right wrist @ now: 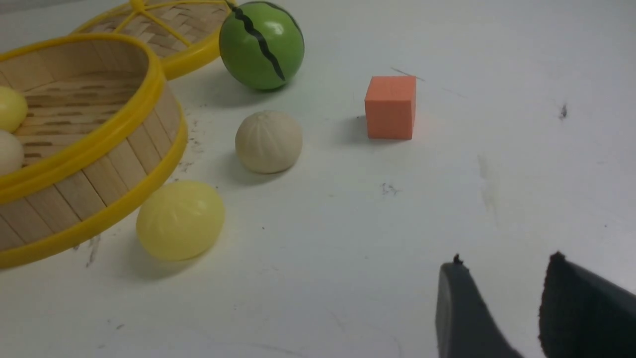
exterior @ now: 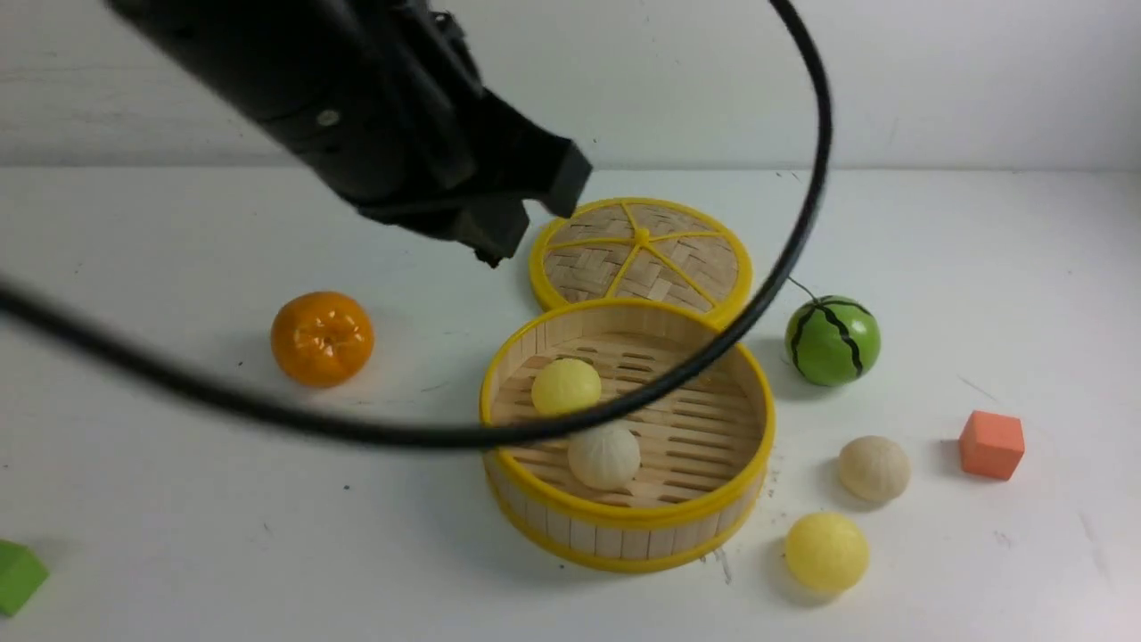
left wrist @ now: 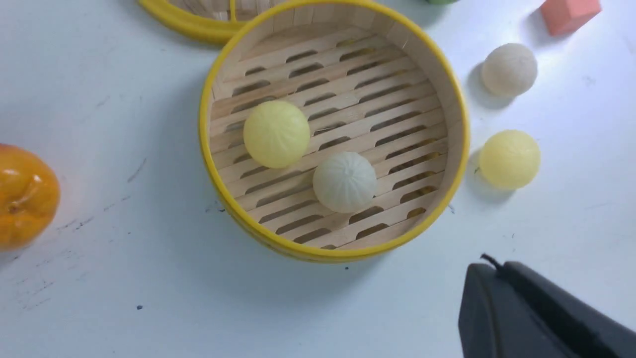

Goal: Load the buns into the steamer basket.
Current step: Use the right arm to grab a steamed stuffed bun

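**Fig.** Front view, near to far.

Nearest, at L edge: green block (exterior: 18, 575). On the white table (exterior: 178, 499), R of the steamer basket (exterior: 624, 522): loose yellow bun (exterior: 826, 551), near the basket wall but apart from it. Just behind it sits the loose cream bun (exterior: 874, 467). Further R is an orange cube (exterior: 991, 444).

The basket stands upright at centre w/ two buns on its slotted floor. Inner cream bun (exterior: 604, 456) is toward the near wall. Inner yellow bun (exterior: 565, 385) is behind it to the L. They sit close together; they don't touch.

Mid-distance: orange (exterior: 322, 338) well L of basket; watermelon ball (exterior: 833, 341) near its R side. Behind the basket the lid (exterior: 642, 259) lies flat, its rim at or against the basket's far rim.

Left gripper (exterior: 492, 254) hangs above the table by the lid's L edge, jaws closed together, nothing held. A black cable (exterior: 267, 406) loops across the view.

Right gripper (right wrist: 504, 263), seen in its wrist view only: fingers parted w/ a clear gap, empty, low over the table, well apart from both loose buns.
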Controlling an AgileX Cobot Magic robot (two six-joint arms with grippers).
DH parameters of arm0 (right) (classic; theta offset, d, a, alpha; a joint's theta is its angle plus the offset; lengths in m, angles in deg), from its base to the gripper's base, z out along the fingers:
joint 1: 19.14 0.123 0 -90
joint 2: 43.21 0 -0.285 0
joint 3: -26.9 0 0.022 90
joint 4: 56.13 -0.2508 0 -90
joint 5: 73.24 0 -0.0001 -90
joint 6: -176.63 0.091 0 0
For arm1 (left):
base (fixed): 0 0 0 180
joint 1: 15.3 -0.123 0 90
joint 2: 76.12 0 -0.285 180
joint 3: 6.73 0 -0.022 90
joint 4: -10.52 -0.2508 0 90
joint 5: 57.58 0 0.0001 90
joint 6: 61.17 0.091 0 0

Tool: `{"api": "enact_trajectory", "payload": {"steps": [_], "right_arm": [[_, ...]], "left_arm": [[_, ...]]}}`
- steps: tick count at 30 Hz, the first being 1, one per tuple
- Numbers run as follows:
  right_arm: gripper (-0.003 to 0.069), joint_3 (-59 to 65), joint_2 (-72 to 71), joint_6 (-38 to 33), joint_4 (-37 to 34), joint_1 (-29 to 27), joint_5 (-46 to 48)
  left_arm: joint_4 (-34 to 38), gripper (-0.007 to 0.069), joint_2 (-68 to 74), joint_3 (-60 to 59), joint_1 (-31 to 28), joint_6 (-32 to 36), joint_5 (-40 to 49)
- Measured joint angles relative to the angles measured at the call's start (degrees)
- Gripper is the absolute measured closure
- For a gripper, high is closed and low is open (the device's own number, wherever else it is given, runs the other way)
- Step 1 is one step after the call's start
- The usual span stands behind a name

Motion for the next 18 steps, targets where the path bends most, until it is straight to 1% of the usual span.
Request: {"api": "enact_trajectory", "payload": {"steps": [1, 2, 4, 5, 6, 7, 11, 13, 14, 15, 17, 18], "right_arm": [[0.0418, 0.0, 0.0, 0.0, 0.0, 0.0, 0.0], [0.0418, 0.0, 0.0, 0.0, 0.0, 0.0, 0.0], [0.0418, 0.0, 0.0, 0.0, 0.0, 0.0, 0.0], [0.0418, 0.0, 0.0, 0.0, 0.0, 0.0, 0.0], [0.0418, 0.0, 0.0, 0.0, 0.0, 0.0, 0.0], [0.0418, 0.0, 0.0, 0.0, 0.0, 0.0, 0.0], [0.0418, 0.0, 0.0, 0.0, 0.0, 0.0, 0.0], [0.0418, 0.0, 0.0, 0.0, 0.21, 0.0, -0.29], [0.0418, 0.0, 0.0, 0.0, 0.21, 0.0, -0.45], [0.0418, 0.13, 0.0, 0.27, -0.15, 0.0, -1.79], [0.0418, 0.35, 0.0, 0.74, -0.81, 0.0, -3.1], [0.0418, 0.48, 0.0, 1.76, -2.5, 0.0, -5.09]], "left_arm": [[0.22, 0.0638, -6.79, -8.59, 0.0, -0.05, -5.95], [0.36, 0.0638, -11.19, -14.34, 0.0, -0.05, -10.12], [0.43, 0.0638, -15.68, -21.47, 0.0, -0.05, -15.57], [0.79, 0.0638, -22.99, -29.97, 0.0, -0.11, -22.21], [1.59, 0.0638, -28.56, -37.27, 0.0, -0.25, -28.12], [2.24, 0.0638, -32.31, -42.11, 0.0, -0.3, -33.19], [6.81, 0.0638, -50.75, -63.23, 0.0, -0.42, -49.18], [8.97, 0.0638, -57.63, -69.32, 0.0, -0.47, -52.17], [9.36, 0.0638, -58.97, -70.38, 0.0, -0.47, -52.51], [10.85, 0.0638, -64.23, -74.5, 0.0, -0.47, -53.33], [11.41, 0.0638, -66.73, -76.01, 0.0, -0.47, -53.74], [11.75, 0.0638, -70.33, -77.72, 0.0, -0.47, -54.14]]}}
